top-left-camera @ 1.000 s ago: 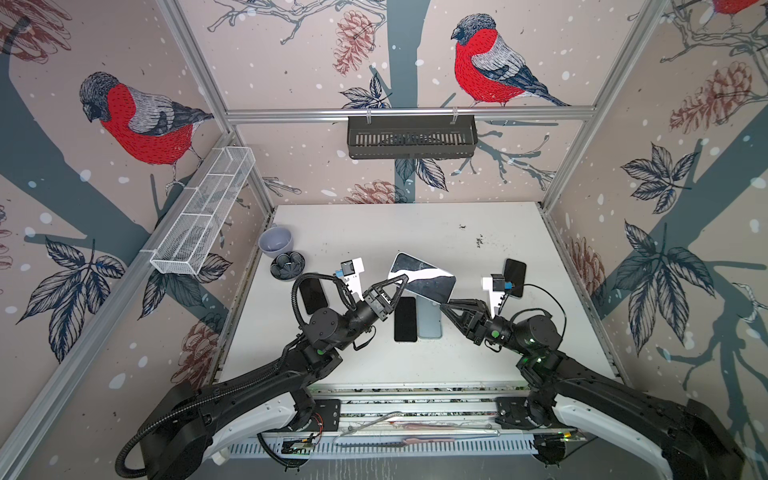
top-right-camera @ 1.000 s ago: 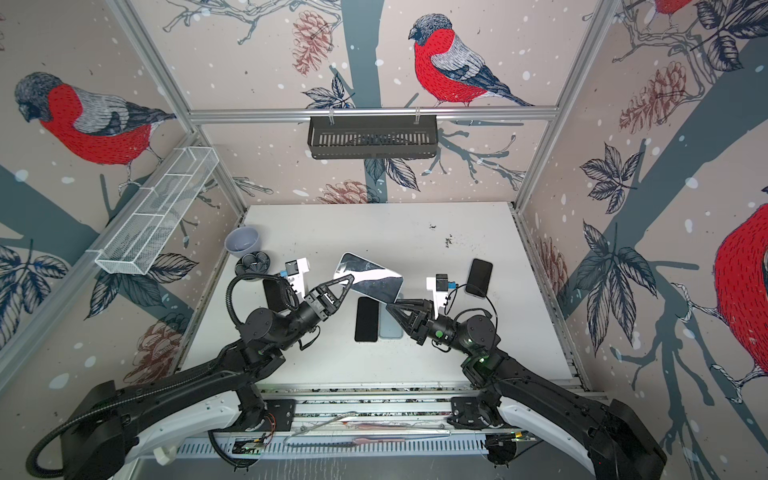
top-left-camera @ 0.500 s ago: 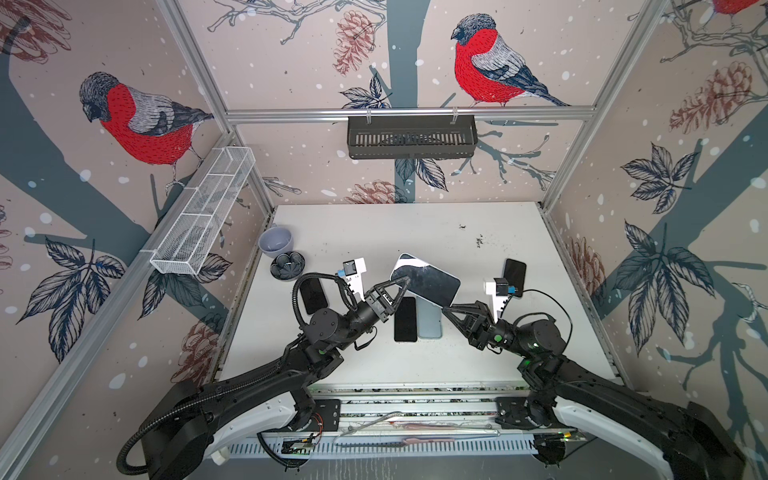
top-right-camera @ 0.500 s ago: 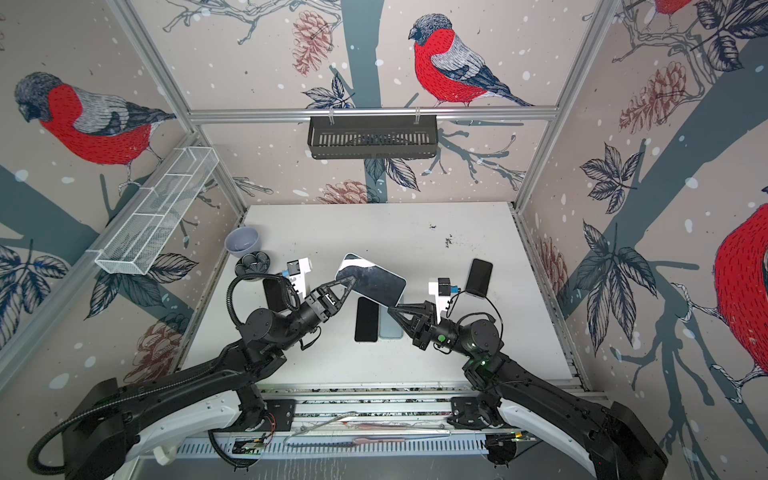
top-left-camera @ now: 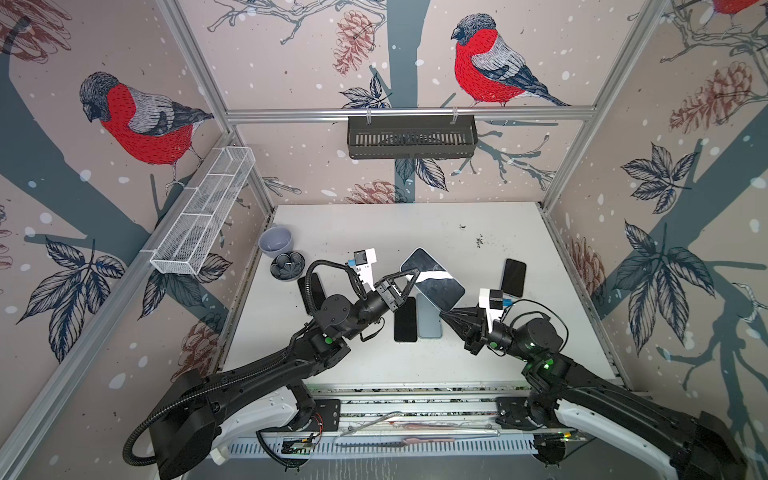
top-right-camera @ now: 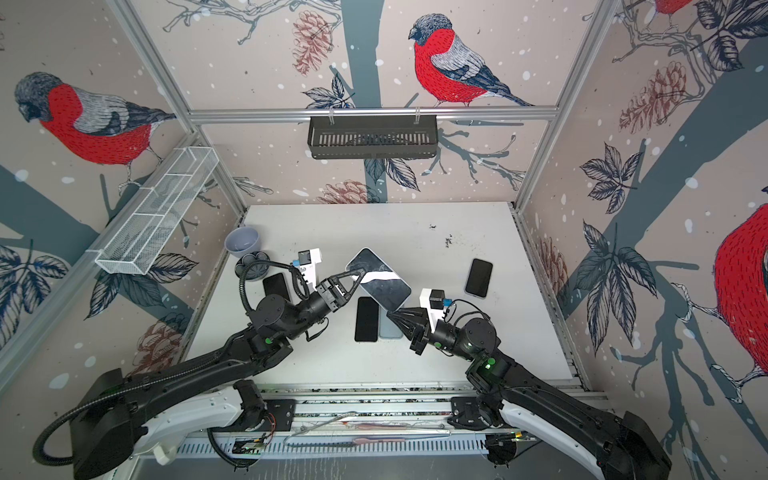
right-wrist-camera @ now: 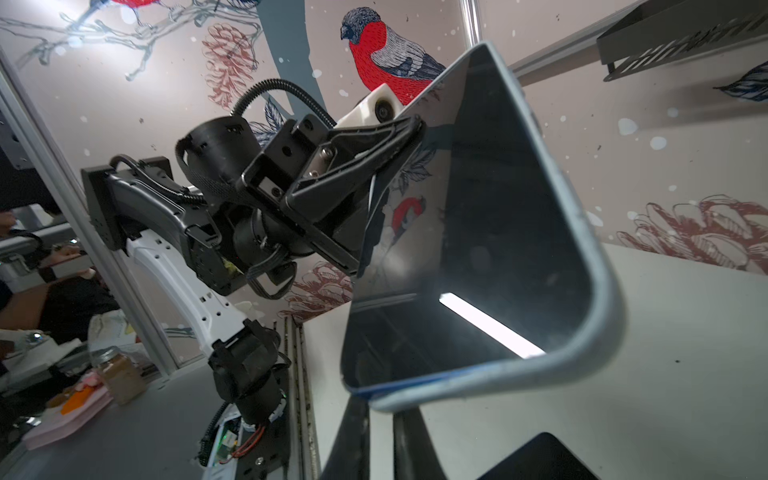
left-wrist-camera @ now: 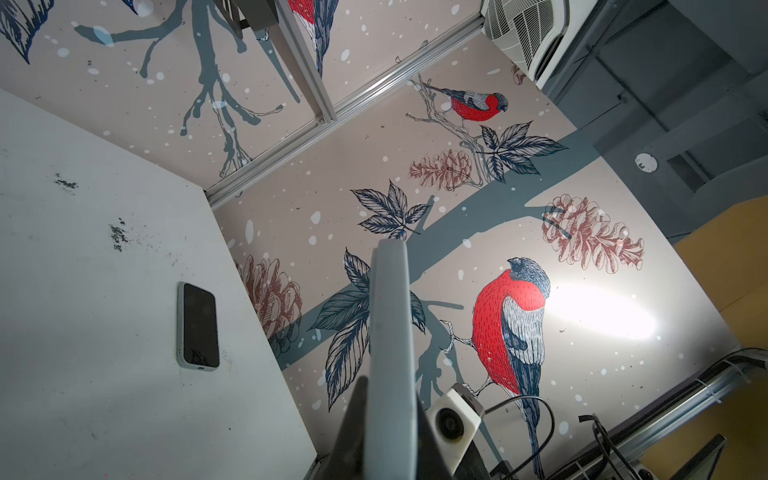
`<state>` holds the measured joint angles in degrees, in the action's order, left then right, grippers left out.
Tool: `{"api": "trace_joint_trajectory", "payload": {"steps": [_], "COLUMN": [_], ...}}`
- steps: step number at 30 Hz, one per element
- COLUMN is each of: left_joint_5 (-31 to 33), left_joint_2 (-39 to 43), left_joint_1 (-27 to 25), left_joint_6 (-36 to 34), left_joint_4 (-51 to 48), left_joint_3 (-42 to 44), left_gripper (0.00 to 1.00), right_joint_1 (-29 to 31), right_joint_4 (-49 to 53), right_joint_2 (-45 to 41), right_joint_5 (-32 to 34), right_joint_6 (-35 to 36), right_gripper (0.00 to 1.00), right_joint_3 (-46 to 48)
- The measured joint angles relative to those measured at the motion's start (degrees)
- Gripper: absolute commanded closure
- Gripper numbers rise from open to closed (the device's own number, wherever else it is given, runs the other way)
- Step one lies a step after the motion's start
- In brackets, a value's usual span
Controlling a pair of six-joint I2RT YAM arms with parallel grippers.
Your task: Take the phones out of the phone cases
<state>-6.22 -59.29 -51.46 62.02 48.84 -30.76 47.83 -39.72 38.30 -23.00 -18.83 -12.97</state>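
Pale-blue item (top-left-camera: 430, 327) partly behind held phone (top-left-camera: 432, 279)

The black left gripper (top-left-camera: 412, 274) clamps a glossy black phone in a pale blue case (top-left-camera: 434, 281), tilted above the white table (top-left-camera: 374, 232); the black right gripper (top-left-camera: 445, 313) pinches its near corner.

I see walls (top-left-camera: 291, 62) papered with red-breasted birds (top-left-camera: 486, 62), pine cones (top-left-camera: 353, 41) and leaves (top-left-camera: 660, 178), framed by aluminium rails (top-left-camera: 291, 115). A black basket (top-left-camera: 411, 137) hangs on the back rail, a white mesh basket (top-left-camera: 203, 212) along the left wall. The white table (top-left-camera: 374, 224) carries dark specks (top-left-camera: 478, 241).
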Motion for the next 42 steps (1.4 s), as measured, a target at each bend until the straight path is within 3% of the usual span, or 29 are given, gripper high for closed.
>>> {"api": "trace_joint_trajectory", "payload": {"steps": [4, 5, 10, 12, 20, 28, 36, 42], "left_joint_5": [-0.5, -0.8, -4.4, -5.6, -8.3, -11.1, -17.9, -23.9], "left_joint_2": [-1.0, -1.0, 0.4, 1.9, 8.3, 13.5, 13.6, 12.0], "left_joint_1": [0.3, 0.4, 1.8, 2.8, 9.5, 10.2, 10.2, 10.2], "left_joint_6": [-0.5, -0.6, -1.8, -3.8, -15.9, -32.8, -44.2, -51.1], "left_joint_4": [-1.6, -1.9, -8.5, -13.1, -31.6, -44.5, -51.3, -55.2], "left_joint_3": [-1.9, -2.1, -3.0, -4.3, -10.5, -14.6, -17.4, -19.8], "left_gripper": [1.0, 1.0, 1.0, 1.0, 1.0, 1.0, 1.0, 1.0], "right_joint_1": [0.1, 0.1, 0.0, 0.0, 0.2, 0.4, 0.4, 0.4], "right_joint_4": [3.4, 4.1, 6.9, 6.8, 7.8, 15.8, 22.8, 28.0], "right_joint_2": [-0.5, -0.8, -4.1, -6.0, -7.7, -1.7, 0.0, 1.2], "right_joint_5": [2.0, 2.4, 8.0, 10.2, 16.0, 21.0, 21.3, 16.3], "right_joint_6": [4.7, 5.6, 6.7, 5.7, 2.5, 2.9, 8.0, 13.2], "right_gripper": [1.0, 0.92, 0.32, 0.25, 0.15, 0.08, 0.05, 0.05], "right_joint_3": [-1.2, -1.3, 1.4, 2.9, 2.5, -7.6, -14.8, -19.1]}}
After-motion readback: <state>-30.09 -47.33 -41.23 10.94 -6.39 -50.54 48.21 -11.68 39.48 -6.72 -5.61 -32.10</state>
